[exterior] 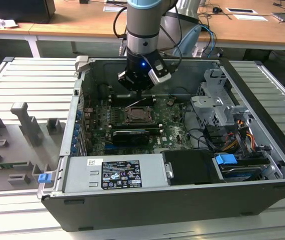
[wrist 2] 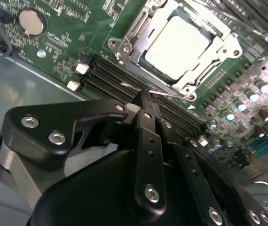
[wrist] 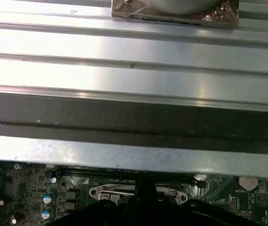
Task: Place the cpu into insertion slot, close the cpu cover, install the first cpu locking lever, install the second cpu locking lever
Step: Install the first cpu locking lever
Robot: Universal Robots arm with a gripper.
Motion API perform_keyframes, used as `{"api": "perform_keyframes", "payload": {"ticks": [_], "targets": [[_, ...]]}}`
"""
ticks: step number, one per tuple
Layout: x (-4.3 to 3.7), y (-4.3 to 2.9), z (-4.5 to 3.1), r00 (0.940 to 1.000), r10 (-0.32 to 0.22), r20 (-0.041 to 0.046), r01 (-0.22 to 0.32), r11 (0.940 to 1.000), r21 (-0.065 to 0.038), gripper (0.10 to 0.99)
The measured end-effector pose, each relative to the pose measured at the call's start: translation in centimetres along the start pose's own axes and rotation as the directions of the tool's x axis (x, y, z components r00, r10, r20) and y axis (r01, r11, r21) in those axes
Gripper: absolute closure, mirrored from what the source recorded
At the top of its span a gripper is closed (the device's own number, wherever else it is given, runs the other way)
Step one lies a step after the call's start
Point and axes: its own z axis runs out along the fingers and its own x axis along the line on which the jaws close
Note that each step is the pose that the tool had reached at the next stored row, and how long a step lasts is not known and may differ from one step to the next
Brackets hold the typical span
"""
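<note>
Holding the black gripper (wrist 2: 142, 100) pinched shut, seemingly empty, as one narrow tip by the thin silver locking lever (wrist 2: 164, 92). Faces the square silver-topped cpu (wrist 2: 178, 43) just beyond, seated in the black grey-rimmed insertion slot (wrist 2: 121, 47), pinned under the flat grey cpu cover (wrist 2: 221, 40).

A grey metal power supply box (exterior: 115, 172) is seen inside an open black computer case (exterior: 182, 210) on a ribbed grey counter (exterior: 27, 85).
</note>
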Motion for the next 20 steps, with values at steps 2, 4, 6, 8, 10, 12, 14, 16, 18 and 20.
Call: {"api": "perform_keyframes", "payload": {"ticks": [2,4,6,8,10,12,14,16,18,20], "targets": [[-0.07,-0.01,0.16,1.0000,0.000,0.0004,0.000,1.0000,-0.004,0.980],[-0.20,-0.02,0.26,1.0000,0.000,0.0001,0.000,1.0000,-0.004,0.980],[-0.37,-0.03,0.34,1.0000,0.000,0.0001,0.000,1.0000,-0.004,0.980],[-0.53,-0.03,0.45,1.0000,0.000,0.0002,0.000,1.0000,-0.004,0.980],[-0.67,-0.05,0.65,1.0000,0.000,0.0002,0.000,1.0000,-0.004,0.980],[-0.74,-0.09,0.96,1.0000,0.000,0.0001,0.000,1.0000,-0.003,0.980],[-0.84,-0.14,1.34,1.0000,0.000,0.0000,0.000,1.0000,-0.002,0.980],[-1.02,-0.19,1.69,1.0000,0.000,0.0000,0.000,1.0000,-0.001,0.980],[-1.10,-0.22,1.97,1.0000,0.000,-0.0001,0.000,1.0000,0.000,0.980],[-1.11,-0.24,2.11,1.0000,0.000,-0.0001,0.000,1.0000,0.001,0.980]]}}
